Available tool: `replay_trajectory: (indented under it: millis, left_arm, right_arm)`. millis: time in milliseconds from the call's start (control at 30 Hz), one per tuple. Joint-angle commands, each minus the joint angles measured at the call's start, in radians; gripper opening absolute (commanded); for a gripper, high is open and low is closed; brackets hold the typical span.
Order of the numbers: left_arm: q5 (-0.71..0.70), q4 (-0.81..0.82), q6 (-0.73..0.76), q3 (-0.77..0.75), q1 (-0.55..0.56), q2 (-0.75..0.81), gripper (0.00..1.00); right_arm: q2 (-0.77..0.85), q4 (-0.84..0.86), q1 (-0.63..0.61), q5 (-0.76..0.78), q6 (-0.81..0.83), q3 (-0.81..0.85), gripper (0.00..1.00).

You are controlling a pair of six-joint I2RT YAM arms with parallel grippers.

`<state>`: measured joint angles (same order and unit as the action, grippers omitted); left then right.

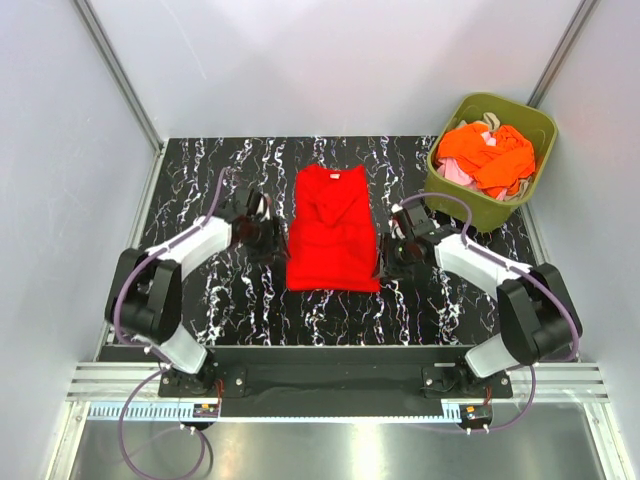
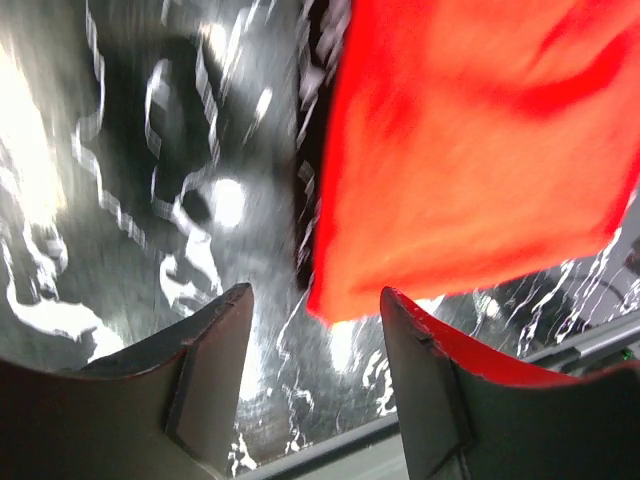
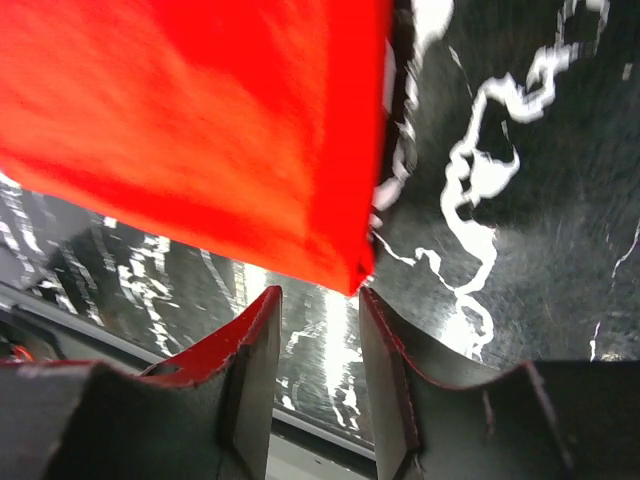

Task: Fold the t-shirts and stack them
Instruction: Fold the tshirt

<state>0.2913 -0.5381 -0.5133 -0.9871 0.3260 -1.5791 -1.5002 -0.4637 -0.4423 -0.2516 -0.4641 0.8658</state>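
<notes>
A bright red t-shirt (image 1: 332,228) lies folded into a long rectangle on the middle of the black marbled table (image 1: 250,310). My left gripper (image 1: 268,237) is open and empty just left of the shirt's lower left side; its near left corner (image 2: 345,295) shows between the jaws. My right gripper (image 1: 392,252) is open and empty just right of the shirt's lower right side; that corner (image 3: 345,275) lies just ahead of the jaws. Orange (image 1: 490,155), pale pink (image 1: 452,172) and beige shirts lie bunched in the bin.
An olive-green plastic bin (image 1: 535,125) stands at the back right corner of the table. White walls with metal posts close in the back and both sides. A metal rail (image 1: 330,385) runs along the near edge by the arm bases.
</notes>
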Motion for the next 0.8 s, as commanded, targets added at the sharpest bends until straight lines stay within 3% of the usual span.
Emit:
replay_trajectory:
  millis: [0, 333, 467, 533, 600, 767]
  left_arm:
    - [-0.026, 0.021, 0.081, -0.166, -0.01, -0.099, 0.57]
    - [-0.011, 0.015, 0.121, -0.452, -0.025, -0.392, 0.4]
    - [-0.018, 0.006, 0.121, -0.504, -0.034, -0.449, 0.21]
    - [-0.03, -0.003, 0.118, -0.531, -0.041, -0.482, 0.21]
    - [-0.026, -0.005, 0.111, -0.544, -0.045, -0.507, 0.32]
    - [-0.023, -0.006, 0.107, -0.561, -0.054, -0.53, 0.44]
  right_arm:
    - [0.006, 0.002, 0.001, 0.035, 0.011, 0.097, 0.44]
    - [-0.288, -0.044, 0.042, 0.112, 0.172, 0.406, 0.42]
    - [-0.389, -0.056, 0.068, 0.132, 0.2, 0.478, 0.39]
    - [-0.419, -0.056, 0.08, 0.127, 0.209, 0.512, 0.35]
    - [-0.463, -0.055, 0.086, 0.12, 0.217, 0.545, 0.33]
    - [-0.512, -0.062, 0.096, 0.144, 0.234, 0.576, 0.29]
